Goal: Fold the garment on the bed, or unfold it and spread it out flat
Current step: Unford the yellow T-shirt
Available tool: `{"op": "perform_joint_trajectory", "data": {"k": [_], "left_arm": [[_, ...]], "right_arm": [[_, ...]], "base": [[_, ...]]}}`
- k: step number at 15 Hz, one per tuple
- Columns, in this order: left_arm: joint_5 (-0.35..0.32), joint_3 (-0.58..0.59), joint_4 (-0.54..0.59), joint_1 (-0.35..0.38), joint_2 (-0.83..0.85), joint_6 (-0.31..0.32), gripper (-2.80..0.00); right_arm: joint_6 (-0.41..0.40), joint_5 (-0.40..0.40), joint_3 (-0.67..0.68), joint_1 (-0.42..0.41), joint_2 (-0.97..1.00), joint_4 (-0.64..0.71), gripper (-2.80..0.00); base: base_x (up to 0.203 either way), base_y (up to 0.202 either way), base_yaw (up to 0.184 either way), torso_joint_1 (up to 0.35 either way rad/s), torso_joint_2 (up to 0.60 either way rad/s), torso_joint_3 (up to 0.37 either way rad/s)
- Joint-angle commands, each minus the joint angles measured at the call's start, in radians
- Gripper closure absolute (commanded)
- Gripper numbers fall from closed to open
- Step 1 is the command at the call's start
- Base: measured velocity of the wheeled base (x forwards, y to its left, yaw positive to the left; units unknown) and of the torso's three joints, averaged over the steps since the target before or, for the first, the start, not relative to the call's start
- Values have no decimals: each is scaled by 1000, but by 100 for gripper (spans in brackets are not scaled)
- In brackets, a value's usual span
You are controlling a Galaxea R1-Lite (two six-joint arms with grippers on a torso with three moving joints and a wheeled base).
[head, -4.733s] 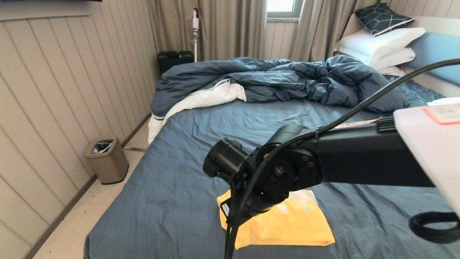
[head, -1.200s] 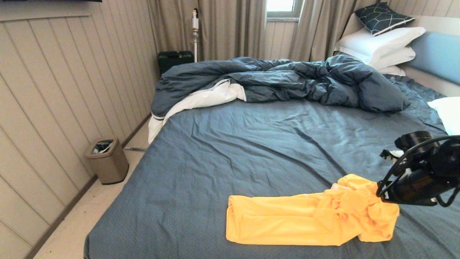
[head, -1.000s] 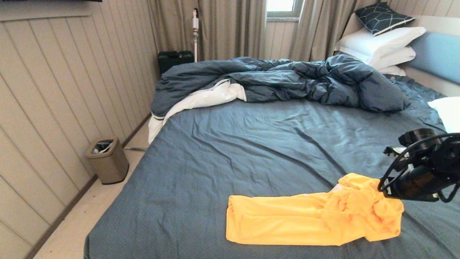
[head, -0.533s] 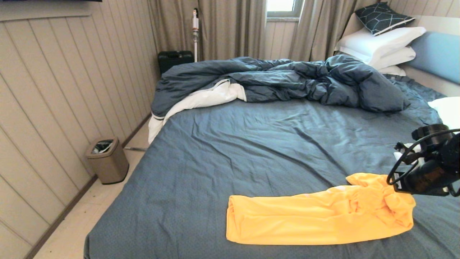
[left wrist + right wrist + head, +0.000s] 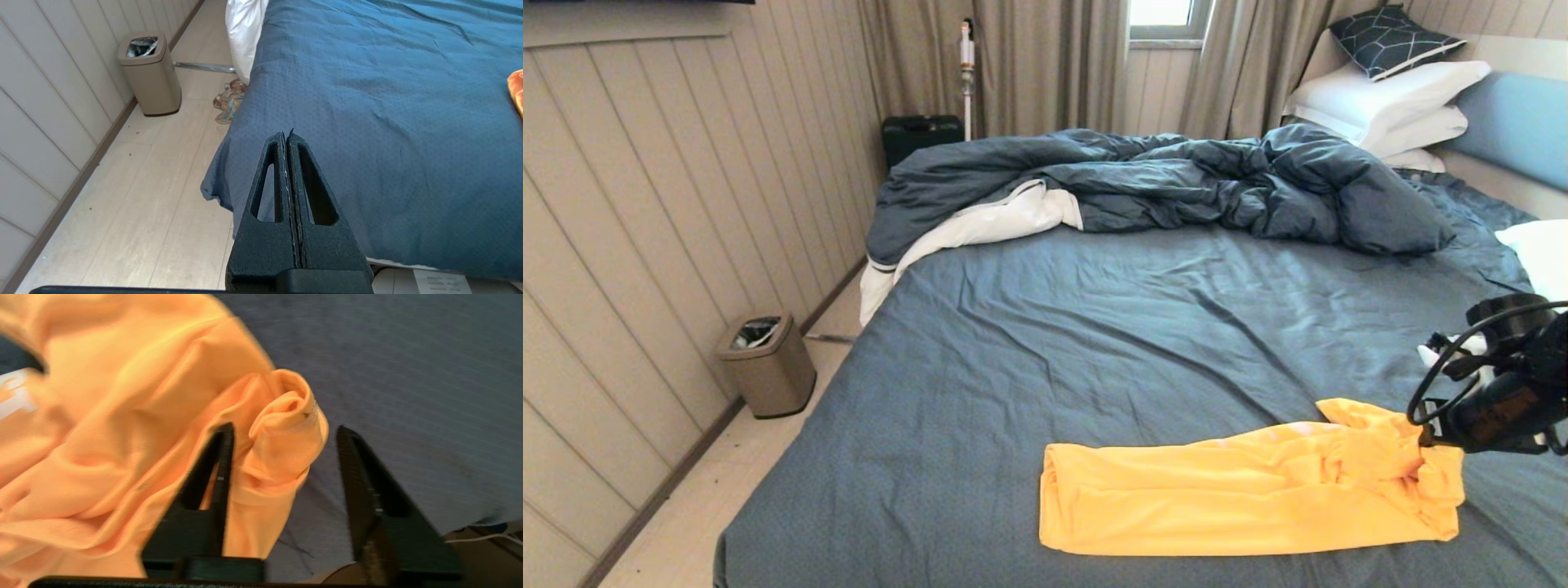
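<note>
**Right gripper open over bunched end of garment**

The garment point(image 5: 1241, 498) lay on the bed point(image 5: 1094, 343) near the foot edge, stretched into a long band across the sheet. The end toward the bin point(image 5: 766, 363) was flat and smooth; the opposite end was bunched into folds. All positions below are given relative to the garment.

The right gripper point(image 5: 282, 433) stood at the bunched end, its jaws parted to a medium width. A rolled lump of yellow fabric sat in the gap between the fingers point(image 5: 212, 490), loose and not clamped. One finger lay against the cloth; the other stood clear of it, above bare sheet.

The left gripper point(image 5: 287, 139) hung off the flat end, beyond the corner of the bed and above its edge, well apart from the garment. Its jaws were pressed together with nothing between them.

Beyond the garment the sheet was bare up to the rumpled duvet point(image 5: 1160, 184). Farther still, the pillows point(image 5: 1388, 102) and a patterned cushion point(image 5: 1392, 41) were stacked by the headboard point(image 5: 1515, 122).
</note>
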Motion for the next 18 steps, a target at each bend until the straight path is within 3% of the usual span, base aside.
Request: {"op": "perform_joint_trajectory", "data": {"k": [1, 4, 8, 15, 18], "left_arm": [[0, 0, 1, 0, 0, 1, 0], [0, 0, 1, 1, 0, 0, 0], [0, 1, -2, 1, 0, 0, 0], [4, -6, 10, 1, 13, 0, 0], [-7, -166, 1, 0, 237, -42, 0]], "right_arm": [[-2, 2, -9, -32, -9, 2, -280], [-5, 65, -10, -73, -88, 10, -280], [-16, 145, 47, -53, -267, 45, -280], [32, 159, 146, 204, -377, 100, -280], [50, 157, 139, 256, -377, 100, -280]], "base": [[0, 0, 0, 0, 0, 0], [0, 0, 0, 0, 0, 0], [0, 0, 0, 0, 0, 0], [0, 0, 0, 0, 0, 0], [0, 0, 0, 0, 0, 0]]}}
